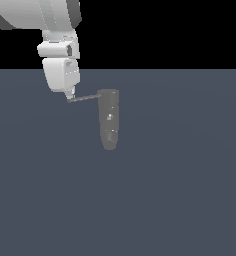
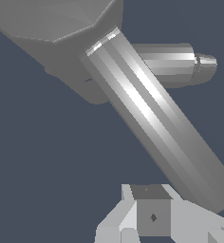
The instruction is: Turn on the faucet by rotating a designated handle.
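Pincer [image 1: 70,95] tips hang in the upper left of the exterior view, right at the free outer end of the handle [image 1: 85,98]. That thin grey rod runs nearly level, rising slightly, from the fingertips toward the exterior view's right, where it joins the top of the faucet [image 1: 109,120]. The faucet itself is a dull grey rounded column just left of centre in the frame, its tapered end pointing down the picture over the plain blue-grey worktop [image 1: 180,200].

Whether the pincer is released or clenched I cannot tell: in the exterior view its fingers merge into one small pale point, and in the wrist view only a blocky pale piece of the pincer [image 2: 154,216] shows at the lower edge, with the handle [image 2: 156,118] passing close by it as a broad striped cylinder and the faucet [image 2: 52,28] bulking in the upper left. Touching or merely just beside the rod is also unclear.

What matters for the turn is that the rod's long axis points away from the pincer toward the column, so the fingertips sit at the far end of the lever. A sideways push there, across the rod, should swing it about the column.
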Controlling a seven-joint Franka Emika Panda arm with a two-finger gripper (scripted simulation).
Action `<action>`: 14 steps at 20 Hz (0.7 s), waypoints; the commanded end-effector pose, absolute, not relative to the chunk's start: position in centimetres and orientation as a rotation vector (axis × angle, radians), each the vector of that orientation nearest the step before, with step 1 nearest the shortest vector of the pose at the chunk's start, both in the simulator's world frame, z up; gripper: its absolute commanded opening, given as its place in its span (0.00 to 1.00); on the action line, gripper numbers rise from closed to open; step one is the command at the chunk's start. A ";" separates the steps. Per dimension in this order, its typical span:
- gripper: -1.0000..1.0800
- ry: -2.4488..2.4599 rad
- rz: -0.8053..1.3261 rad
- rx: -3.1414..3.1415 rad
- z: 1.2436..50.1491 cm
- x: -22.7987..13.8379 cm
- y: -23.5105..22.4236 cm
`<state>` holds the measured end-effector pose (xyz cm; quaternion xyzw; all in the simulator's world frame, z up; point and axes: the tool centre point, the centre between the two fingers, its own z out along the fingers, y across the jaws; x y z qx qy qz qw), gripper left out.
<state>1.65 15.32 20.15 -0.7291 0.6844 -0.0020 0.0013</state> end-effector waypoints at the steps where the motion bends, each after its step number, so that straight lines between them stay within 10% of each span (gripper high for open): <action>1: 0.00 2.152 -0.006 -2.288 20.2 1.1 14.7; 14: 0.00 2.150 -0.003 -2.290 20.2 -1.8 11.6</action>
